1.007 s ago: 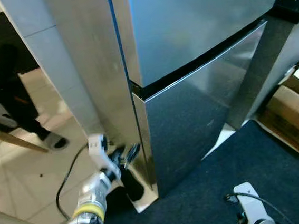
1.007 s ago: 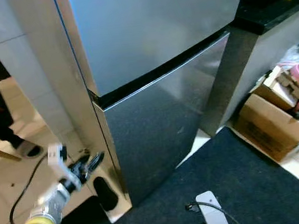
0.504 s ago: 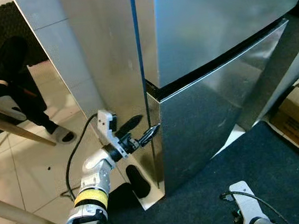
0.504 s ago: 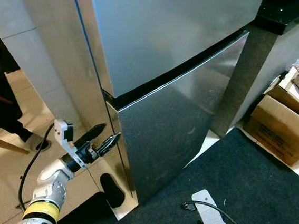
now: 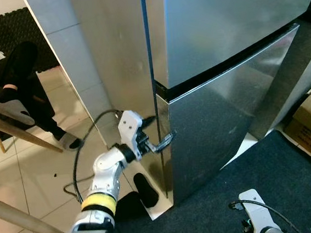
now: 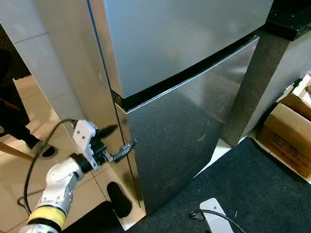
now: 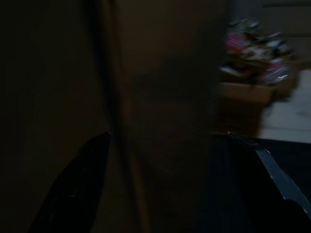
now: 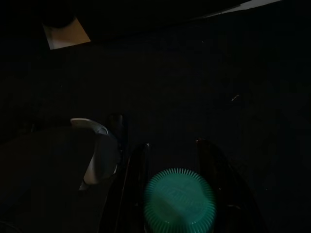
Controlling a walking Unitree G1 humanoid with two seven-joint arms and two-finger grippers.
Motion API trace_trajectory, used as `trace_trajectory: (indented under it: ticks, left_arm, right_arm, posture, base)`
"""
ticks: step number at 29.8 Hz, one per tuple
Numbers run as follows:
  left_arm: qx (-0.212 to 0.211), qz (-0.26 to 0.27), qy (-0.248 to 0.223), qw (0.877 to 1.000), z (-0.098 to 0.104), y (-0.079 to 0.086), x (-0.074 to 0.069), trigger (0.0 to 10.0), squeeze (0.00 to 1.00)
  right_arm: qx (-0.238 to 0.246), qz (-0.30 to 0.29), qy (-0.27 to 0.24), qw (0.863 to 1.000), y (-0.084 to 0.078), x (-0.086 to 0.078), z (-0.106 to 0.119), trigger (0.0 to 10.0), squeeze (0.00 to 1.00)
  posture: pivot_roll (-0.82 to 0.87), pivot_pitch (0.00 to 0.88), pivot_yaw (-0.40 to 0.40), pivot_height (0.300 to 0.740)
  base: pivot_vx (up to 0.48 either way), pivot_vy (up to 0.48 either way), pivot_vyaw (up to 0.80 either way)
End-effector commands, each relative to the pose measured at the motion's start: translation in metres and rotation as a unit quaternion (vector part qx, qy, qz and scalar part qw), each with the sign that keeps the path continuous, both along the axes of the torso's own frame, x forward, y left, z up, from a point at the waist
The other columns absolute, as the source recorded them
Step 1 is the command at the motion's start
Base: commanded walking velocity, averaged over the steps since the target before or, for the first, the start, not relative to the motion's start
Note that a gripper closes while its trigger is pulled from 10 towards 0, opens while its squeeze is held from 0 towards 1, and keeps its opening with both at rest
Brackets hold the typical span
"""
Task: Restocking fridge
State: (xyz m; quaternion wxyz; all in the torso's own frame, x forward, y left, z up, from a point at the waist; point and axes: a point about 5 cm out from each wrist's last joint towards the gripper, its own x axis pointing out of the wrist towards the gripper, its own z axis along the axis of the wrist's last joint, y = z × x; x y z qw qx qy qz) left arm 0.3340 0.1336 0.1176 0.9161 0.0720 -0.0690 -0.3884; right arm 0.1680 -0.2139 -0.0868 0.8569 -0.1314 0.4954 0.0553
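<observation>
On the far left I see a person (image 5: 17, 85) in dark clothes sitting on a chair (image 5: 10, 122) over the tiled floor (image 5: 34, 177). A little to the right, my left gripper (image 5: 158, 131) is at the left edge of the fridge (image 5: 222, 60), just where the lower door (image 5: 217, 127) begins. Its two black fingers are spread apart, one finger (image 5: 165, 141) lying against the front corner of the door and the other along the fridge's side, so the door edge stands between them. In the left wrist view this edge also runs up between the two dark fingers.

Further right, a cardboard box (image 6: 289, 136) stands on the floor beside the dark mat (image 5: 272, 182).

At the near right, my right gripper (image 8: 177, 167) hangs low over the mat. It is clamped on a bottle with a green cap (image 8: 180, 200); the view is very dark, so I think it is a bottle.
</observation>
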Motion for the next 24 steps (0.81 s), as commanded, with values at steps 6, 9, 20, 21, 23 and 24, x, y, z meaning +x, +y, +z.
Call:
trace_trajectory:
  ticks: [6,9,20,21,23,24]
  left_arm:
    - [0.024,0.061,-0.009,0.998,0.003,0.003,0.01,10.0,0.0]
    - [-0.015,0.032,-0.003,0.999,0.006,-0.01,0.009,10.0,0.0]
    - [-0.085,-0.255,0.043,0.962,0.003,-0.077,-0.039,10.0,0.0]
    - [-0.093,-0.27,0.049,0.957,0.002,-0.08,-0.043,10.0,0.0]
    - [-0.106,-0.293,0.06,0.948,0.001,-0.086,-0.051,10.0,0.0]
    - [-0.116,-0.31,0.069,0.941,0.0,-0.09,-0.057,10.0,0.0]
  right_arm:
    - [-0.001,-0.009,0.002,1.0,-0.002,-0.004,-0.001,10.0,0.0]
    - [-0.002,-0.01,0.001,1.0,-0.002,-0.004,-0.001,10.0,0.0]
    - [-0.005,-0.01,-0.002,1.0,-0.005,-0.002,0.0,10.0,0.0]
    - [-0.005,-0.01,-0.002,1.0,-0.005,-0.002,0.0,10.0,0.0]
    - [-0.005,-0.01,-0.003,1.0,-0.005,-0.001,0.001,10.0,0.0]
    - [-0.005,-0.01,-0.003,1.0,-0.005,-0.001,0.001,10.0,0.0]
  posture:
    - [-0.03,0.059,0.028,0.74]
    - [-0.04,0.06,0.027,0.74]
    - [-0.04,0.061,0.021,0.74]
    - [-0.04,0.061,0.021,0.74]
    - [-0.04,0.058,0.021,0.74]
    - [-0.03,0.054,0.02,0.74]
  base:
    - [0.0,0.0,0.0]
    - [0.0,0.0,0.0]
    - [0.0,0.0,0.0]
    - [0.0,0.0,0.0]
    - [0.0,0.0,0.0]
    - [0.0,0.0,0.0]
